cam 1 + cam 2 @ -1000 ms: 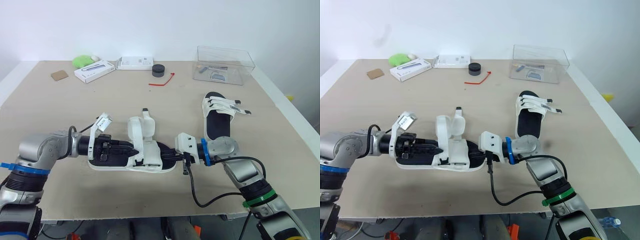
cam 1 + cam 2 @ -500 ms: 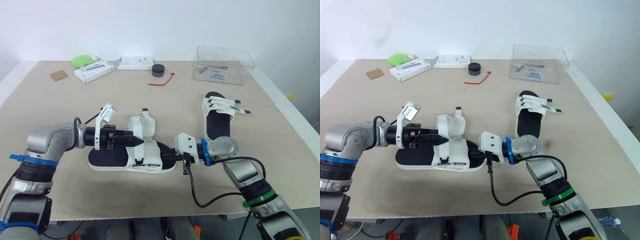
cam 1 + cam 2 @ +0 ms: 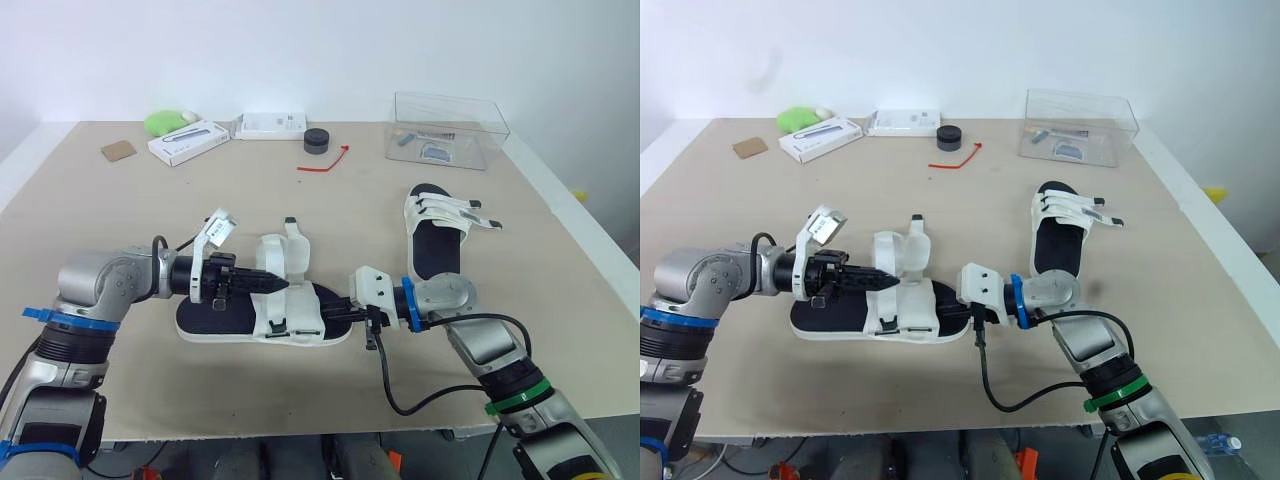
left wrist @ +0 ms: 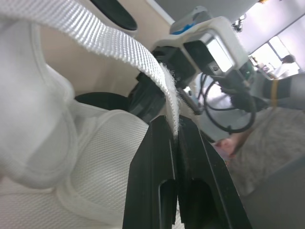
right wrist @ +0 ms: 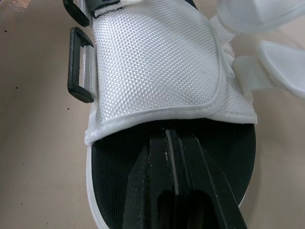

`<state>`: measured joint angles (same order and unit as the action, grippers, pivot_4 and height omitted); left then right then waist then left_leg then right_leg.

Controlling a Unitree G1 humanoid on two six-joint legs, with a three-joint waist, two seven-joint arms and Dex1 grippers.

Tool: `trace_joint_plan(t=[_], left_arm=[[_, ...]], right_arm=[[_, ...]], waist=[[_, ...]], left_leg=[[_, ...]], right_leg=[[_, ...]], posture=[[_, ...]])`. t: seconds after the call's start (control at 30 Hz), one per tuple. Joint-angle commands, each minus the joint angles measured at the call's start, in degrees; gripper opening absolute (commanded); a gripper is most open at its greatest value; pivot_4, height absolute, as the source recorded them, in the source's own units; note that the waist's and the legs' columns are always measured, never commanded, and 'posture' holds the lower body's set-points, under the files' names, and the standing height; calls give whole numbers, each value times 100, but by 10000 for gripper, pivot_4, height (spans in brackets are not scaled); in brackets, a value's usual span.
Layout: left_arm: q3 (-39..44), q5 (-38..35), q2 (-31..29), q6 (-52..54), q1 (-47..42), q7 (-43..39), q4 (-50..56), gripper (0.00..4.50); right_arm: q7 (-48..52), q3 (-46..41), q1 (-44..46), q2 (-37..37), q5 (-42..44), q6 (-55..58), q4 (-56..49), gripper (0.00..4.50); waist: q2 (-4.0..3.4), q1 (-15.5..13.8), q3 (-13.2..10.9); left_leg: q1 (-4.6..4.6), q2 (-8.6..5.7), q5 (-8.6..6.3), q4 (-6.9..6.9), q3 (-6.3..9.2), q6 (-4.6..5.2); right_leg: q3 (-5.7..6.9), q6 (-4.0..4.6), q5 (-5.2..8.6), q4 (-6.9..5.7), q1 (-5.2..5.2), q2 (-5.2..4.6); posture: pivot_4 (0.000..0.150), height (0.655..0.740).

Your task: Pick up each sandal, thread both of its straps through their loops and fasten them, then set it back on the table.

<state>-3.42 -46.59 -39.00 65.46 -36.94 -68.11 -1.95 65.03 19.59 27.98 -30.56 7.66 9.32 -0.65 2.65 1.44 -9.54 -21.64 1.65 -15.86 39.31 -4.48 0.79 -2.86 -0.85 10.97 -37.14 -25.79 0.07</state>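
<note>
A white-strapped sandal with a black footbed (image 3: pixel 230 318) lies at the front middle of the table (image 3: pixel 300 210), its straps loose and one flap (image 3: pixel 283 254) standing up. My left gripper (image 3: pixel 278 284) reaches in from the left above the heel. It is shut on a white webbing strap (image 4: pixel 119 47), pinched between its fingertips (image 4: pixel 162 125). From the right, my right gripper (image 3: pixel 345 318) is shut over the sandal's sole end, not gripping it, just below the white mesh upper (image 5: pixel 157 62) and its black loops (image 5: pixel 78 67). A second sandal (image 3: pixel 440 235) lies to the right with its straps across it.
At the back right stands a clear plastic box (image 3: pixel 447 130). Along the back edge are a black round lid (image 3: pixel 317 141), a red tie (image 3: pixel 325 163), two white boxes (image 3: pixel 188 141) (image 3: pixel 268 125), a green object (image 3: pixel 163 122) and a brown card (image 3: pixel 118 150).
My left gripper rose from the sandal's heel, moved right towards the straps and shut on the white strap. The right gripper has not moved.
</note>
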Motion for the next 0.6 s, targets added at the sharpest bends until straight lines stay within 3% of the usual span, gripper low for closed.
trace_joint_plan(t=[0.03,0.6], left_arm=[[227,-365,-137,463,-110,-179,-53,486],[24,-282,-43,408,1,-145,97,486]], right_arm=[[-4,7,38,-40,-105,19,74,0],[-47,26,27,-16,-123,19,62,0]], waist=[[0,1,0],[0,3,0]], left_leg=[[0,0,-1,0,0,1],[0,1,-3,0,2,3]], right_leg=[[0,-1,0,0,0,0],[1,-1,2,0,0,1]], posture=[[1500,7400],[1500,7400]])
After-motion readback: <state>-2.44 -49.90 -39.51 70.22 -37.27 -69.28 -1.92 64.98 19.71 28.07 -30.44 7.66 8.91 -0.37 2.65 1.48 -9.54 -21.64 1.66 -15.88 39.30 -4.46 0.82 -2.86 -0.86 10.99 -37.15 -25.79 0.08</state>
